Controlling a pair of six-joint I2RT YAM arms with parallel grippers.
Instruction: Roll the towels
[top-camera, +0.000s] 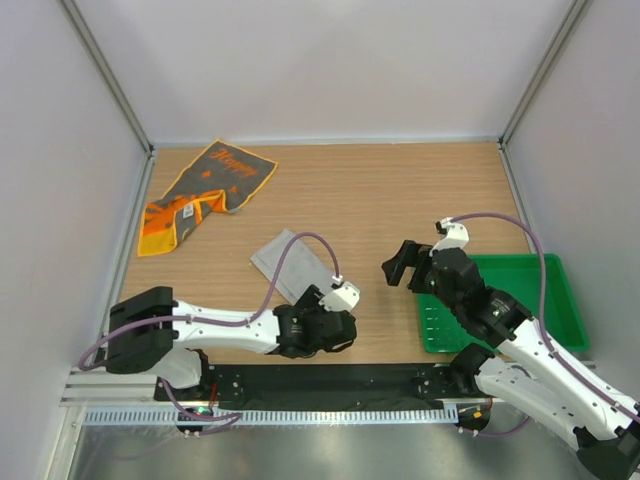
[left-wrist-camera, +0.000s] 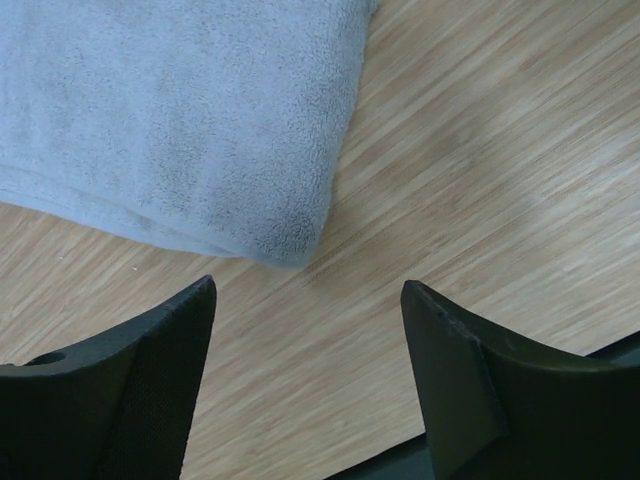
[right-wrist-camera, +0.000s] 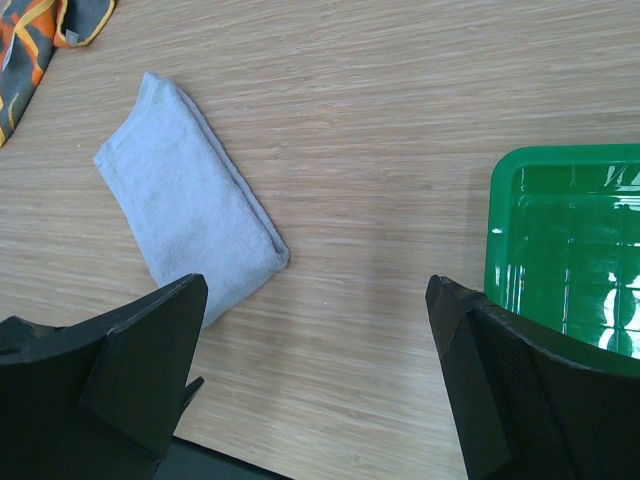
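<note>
Two towels, neither rolled yet. Item 1: grey towel (top-camera: 293, 264), folded flat into a strip, on the surface (top-camera: 400, 190) toward the near edge. Its near corner lies just ahead of the left jaws, not touching them. Item 2: dark towel (top-camera: 205, 195), orange print, rumpled with one end turned over, far left corner, well apart from both arms. Left jaws: spread, empty, held low and aimed at the grey corner, likely to pinch that end and begin the roll. Right jaws: spread, empty, hanging between grey towel and tray (top-camera: 545, 300), probably stationed to steady the strip. Tray: green, at the right, nothing visible in it
</note>
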